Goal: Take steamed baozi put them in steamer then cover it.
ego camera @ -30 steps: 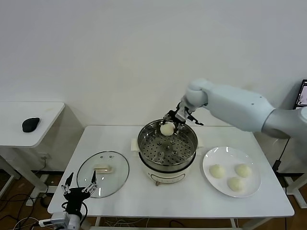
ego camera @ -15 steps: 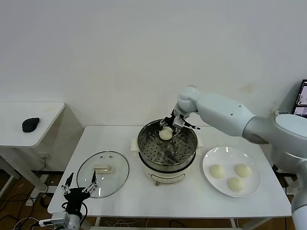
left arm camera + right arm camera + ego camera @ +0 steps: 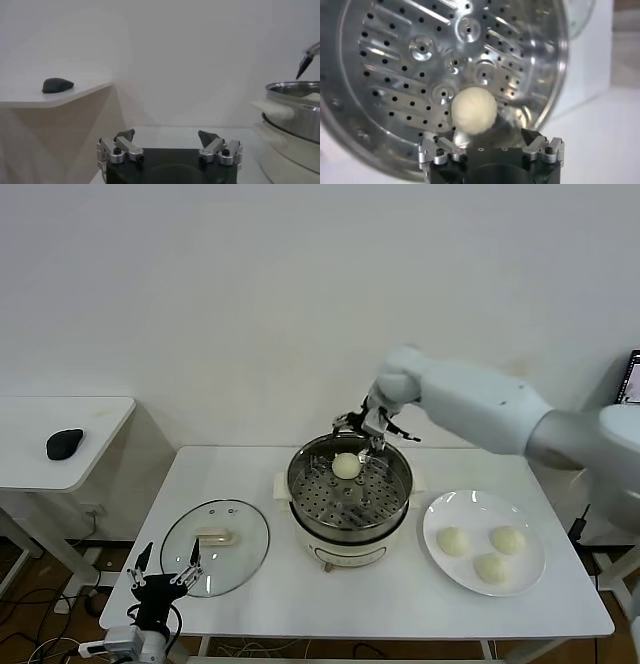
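One baozi [image 3: 346, 466] lies on the perforated floor at the back of the steel steamer [image 3: 349, 506], which sits on its white pot base. In the right wrist view the same baozi [image 3: 474, 110] rests free on the steamer floor [image 3: 410, 75]. My right gripper [image 3: 371, 429] is open and empty just above the steamer's far rim. Three more baozi [image 3: 453, 541] [image 3: 507, 539] [image 3: 491, 568] lie on the white plate [image 3: 440, 509] to the right. The glass cover [image 3: 214, 547] lies flat on the table to the left. My left gripper [image 3: 163, 580] is open, parked low by the table's front left corner.
A side table [image 3: 60, 434] with a black mouse [image 3: 64, 444] stands at the far left; the mouse also shows in the left wrist view [image 3: 57, 85]. The steamer's side [image 3: 295, 120] shows there too. The white wall is close behind the table.
My right gripper has let go of the baozi, which now lies on the steamer floor, and has risen above the far rim. The left arm has not moved.
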Controlling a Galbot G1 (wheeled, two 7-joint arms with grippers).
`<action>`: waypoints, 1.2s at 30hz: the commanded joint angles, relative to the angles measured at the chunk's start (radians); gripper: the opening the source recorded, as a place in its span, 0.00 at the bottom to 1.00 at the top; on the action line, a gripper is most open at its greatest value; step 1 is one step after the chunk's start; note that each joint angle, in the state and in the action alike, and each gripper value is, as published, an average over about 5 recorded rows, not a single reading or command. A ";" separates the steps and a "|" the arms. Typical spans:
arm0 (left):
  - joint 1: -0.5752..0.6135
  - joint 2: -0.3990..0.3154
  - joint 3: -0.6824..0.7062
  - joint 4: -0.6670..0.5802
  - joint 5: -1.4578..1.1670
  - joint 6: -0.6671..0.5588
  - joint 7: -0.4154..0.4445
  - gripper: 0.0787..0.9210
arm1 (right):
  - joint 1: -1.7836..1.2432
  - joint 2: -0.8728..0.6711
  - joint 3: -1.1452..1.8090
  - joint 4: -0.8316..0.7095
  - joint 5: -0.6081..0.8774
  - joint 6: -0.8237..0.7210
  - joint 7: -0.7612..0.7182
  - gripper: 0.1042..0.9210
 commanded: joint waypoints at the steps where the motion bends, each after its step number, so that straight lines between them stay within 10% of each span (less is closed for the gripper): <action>1: 0.000 0.002 0.001 -0.009 0.000 0.002 0.001 0.88 | 0.206 -0.298 -0.122 0.374 0.364 -0.526 -0.066 0.88; 16: 0.011 0.011 -0.012 -0.026 0.005 0.000 0.003 0.88 | 0.084 -0.712 -0.122 0.538 0.181 -0.548 -0.075 0.88; 36: 0.013 0.005 -0.020 -0.017 0.016 0.001 0.002 0.88 | -0.622 -0.617 0.396 0.320 -0.046 -0.509 -0.038 0.88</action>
